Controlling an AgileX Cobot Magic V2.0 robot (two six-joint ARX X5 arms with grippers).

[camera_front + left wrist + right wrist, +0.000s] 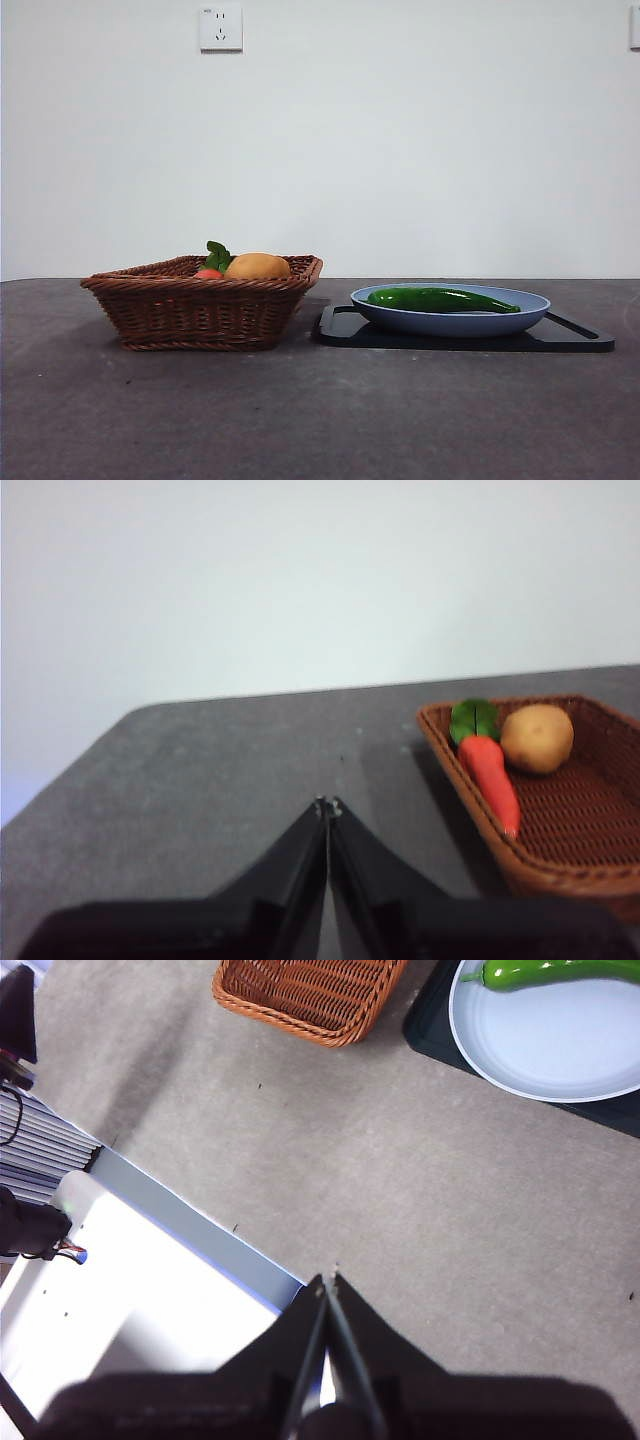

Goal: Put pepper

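Note:
The long glossy green pepper point(440, 299) lies in the blue plate point(530, 310), which sits on a black tray point(340, 326) right of the basket. The pepper point(540, 972) and plate point(560, 1050) also show in the right wrist view. My left gripper point(328, 804) is shut and empty above the table, beside the wicker basket point(560, 865). My right gripper point(328, 1280) is shut and empty, high over the table's front edge, well away from the plate. Neither gripper shows in the front view.
The wicker basket point(200, 305) holds a round tan potato point(258, 266) and a red-orange carrot with green leaves point(210, 270). A white panel point(130, 1320) lies past the table's edge under the right gripper.

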